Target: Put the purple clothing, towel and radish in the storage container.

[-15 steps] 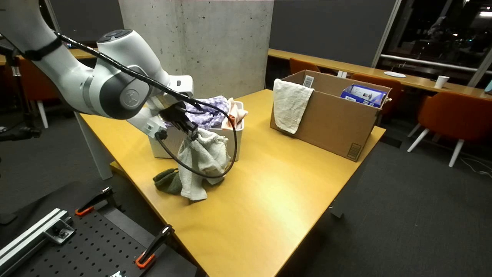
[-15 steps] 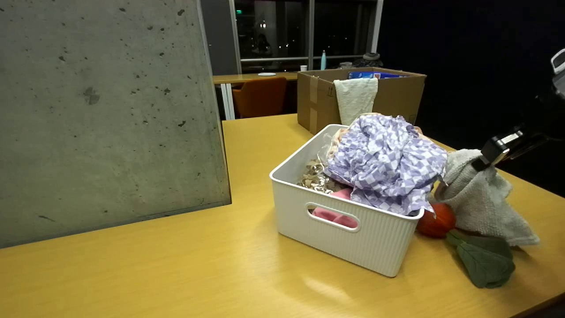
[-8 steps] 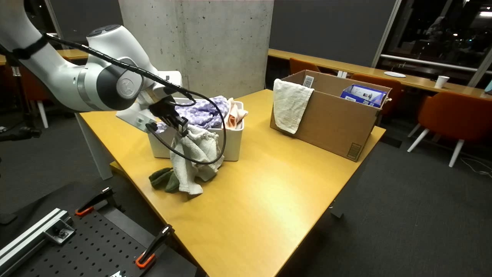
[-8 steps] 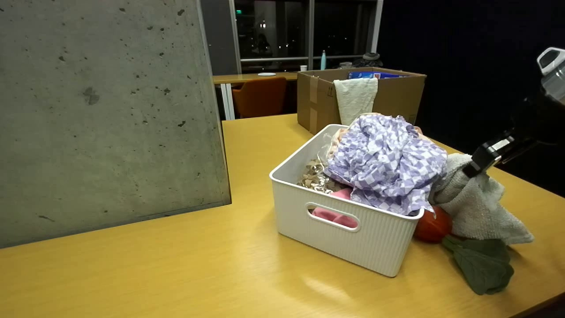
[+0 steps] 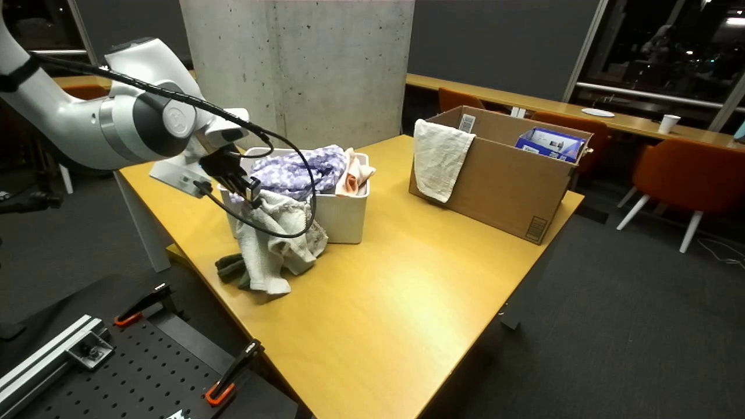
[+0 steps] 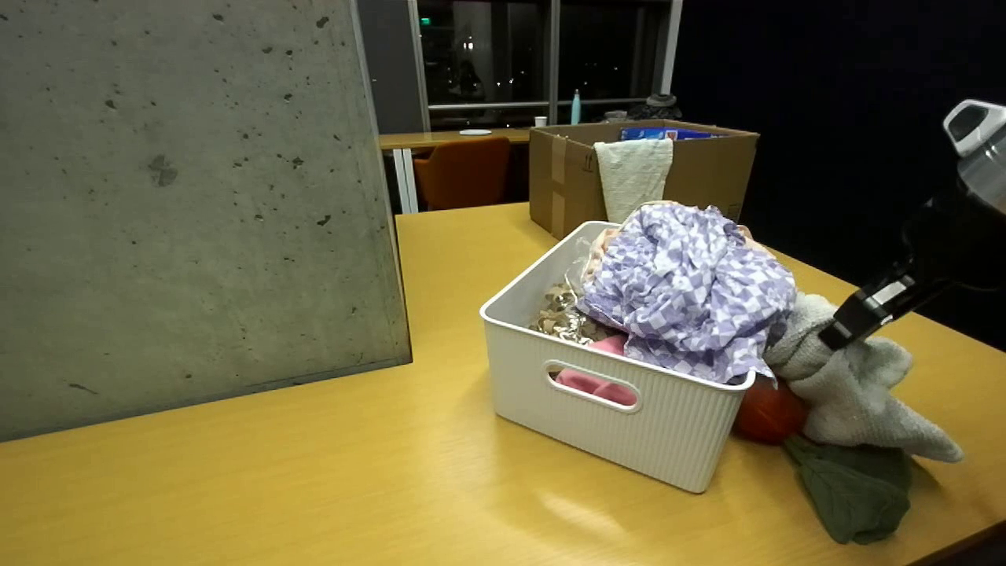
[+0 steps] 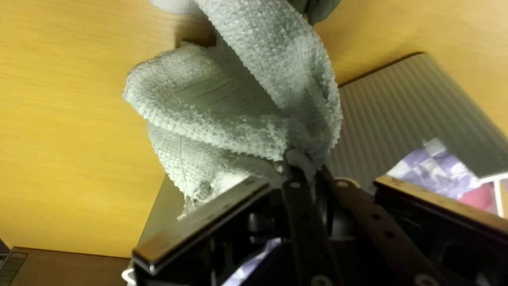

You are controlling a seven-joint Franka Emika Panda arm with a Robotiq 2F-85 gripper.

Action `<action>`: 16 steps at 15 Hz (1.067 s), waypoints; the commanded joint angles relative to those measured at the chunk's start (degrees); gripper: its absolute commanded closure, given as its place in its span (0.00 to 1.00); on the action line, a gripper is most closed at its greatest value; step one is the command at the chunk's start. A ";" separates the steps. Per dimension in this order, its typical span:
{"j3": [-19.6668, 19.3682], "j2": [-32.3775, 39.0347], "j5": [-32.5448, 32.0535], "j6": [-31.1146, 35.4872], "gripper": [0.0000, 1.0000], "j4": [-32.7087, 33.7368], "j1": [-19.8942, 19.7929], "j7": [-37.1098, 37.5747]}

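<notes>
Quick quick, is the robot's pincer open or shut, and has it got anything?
Pincer: closed, holding the pale towel.

You have a pitted concrete pillar (image 6: pixel 189 204) standing beside the yellow table (image 5: pixel 372 337), where a pale glare (image 5: pixel 422 291) lies across the wood. Beyond it you see a long counter (image 6: pixel 428 140) with orange chairs (image 5: pixel 687 171) along it, one plainly on white legs (image 5: pixel 691 231), and grey panels (image 5: pixel 495 46) above. The windows (image 5: pixel 652 64) look black to you, dotted with small lights (image 6: pixel 469 45). Dark grey carpet (image 5: pixel 634 302) spreads around your table.
</notes>
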 commanded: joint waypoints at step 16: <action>20.20 -1.06 16.81 2.72 0.38 -4.21 -16.01 -14.10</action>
